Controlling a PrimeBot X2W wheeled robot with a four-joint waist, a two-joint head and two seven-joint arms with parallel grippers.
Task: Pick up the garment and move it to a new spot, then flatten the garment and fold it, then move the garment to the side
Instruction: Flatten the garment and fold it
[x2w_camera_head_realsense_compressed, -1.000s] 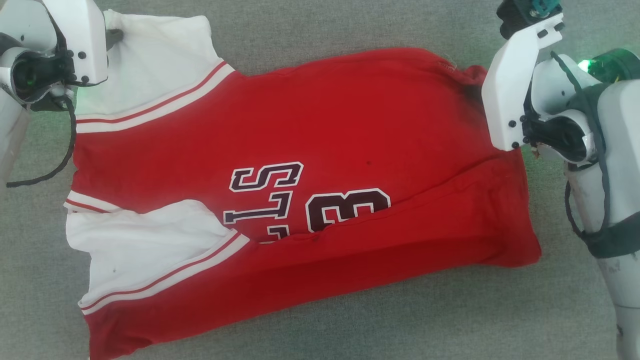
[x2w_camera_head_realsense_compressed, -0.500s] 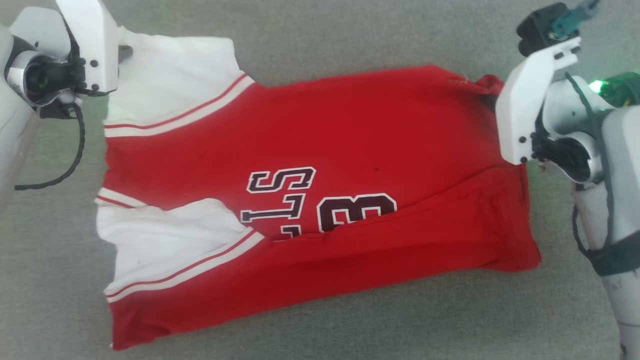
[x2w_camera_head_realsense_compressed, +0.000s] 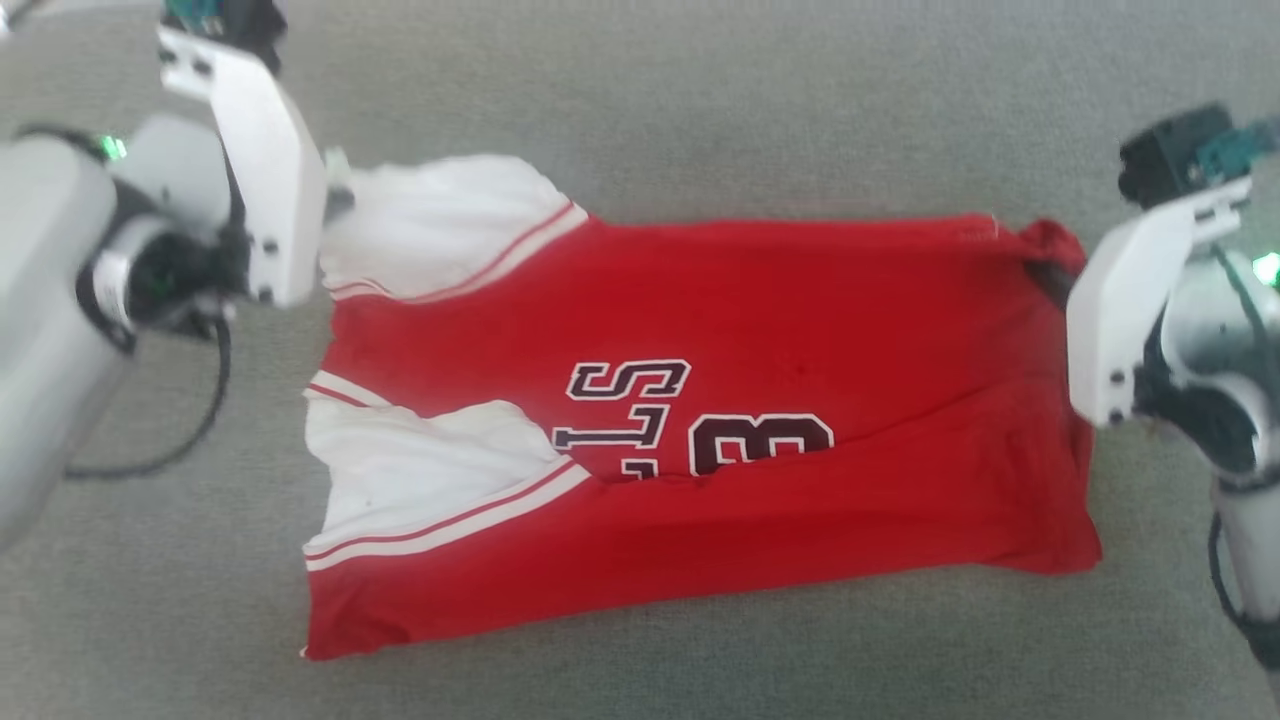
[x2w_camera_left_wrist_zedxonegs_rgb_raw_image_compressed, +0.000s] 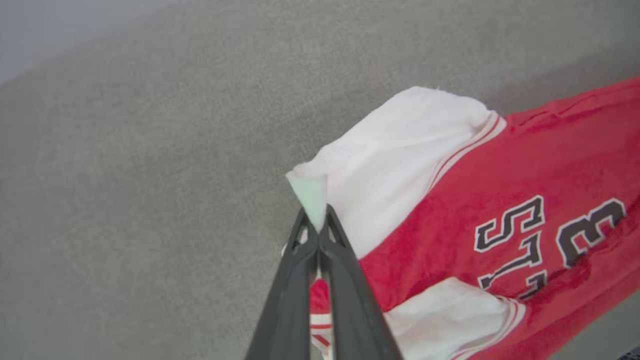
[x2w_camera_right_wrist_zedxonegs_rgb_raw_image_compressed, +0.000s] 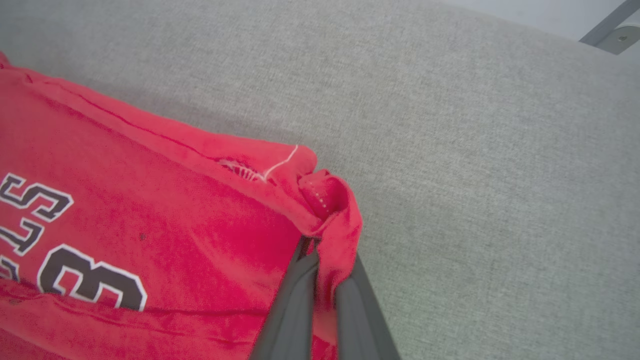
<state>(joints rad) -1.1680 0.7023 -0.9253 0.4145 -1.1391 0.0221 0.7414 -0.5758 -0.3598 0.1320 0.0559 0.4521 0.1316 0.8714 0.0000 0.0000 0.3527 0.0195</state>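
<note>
The garment (x2w_camera_head_realsense_compressed: 720, 400) lay spread across the middle of the grey surface (x2w_camera_head_realsense_compressed: 700, 90), collar end towards the robot's left and hem towards its right. Its near long edge was already turned up over the lower part of the lettering (x2w_camera_head_realsense_compressed: 700, 420), and the near sleeve (x2w_camera_head_realsense_compressed: 420, 470) was folded in on the body. At the far left corner, the left gripper (x2w_camera_left_wrist_zedxonegs_rgb_raw_image_compressed: 316, 225) was shut tight on the tip of the white far sleeve (x2w_camera_left_wrist_zedxonegs_rgb_raw_image_compressed: 400, 145). At the far right, the right gripper (x2w_camera_right_wrist_zedxonegs_rgb_raw_image_compressed: 320, 260) was clamped on the bunched hem corner (x2w_camera_right_wrist_zedxonegs_rgb_raw_image_compressed: 327, 200), with red cloth draped between and over its fingers. One second before, the right jaws had stood a little apart at that corner; they had since closed, so both far corners were now secured. The far edge ran nearly straight between the two grips, and the shadow under it in both wrist views suggests it was being raised off the surface. Against the earlier frames the whole head view had shifted and blurred, so the garment's apparent drift down and to the right was probably camera motion. With one lengthwise fold in place, the step in hand was probably to carry the far edge towards the near one.
</note>
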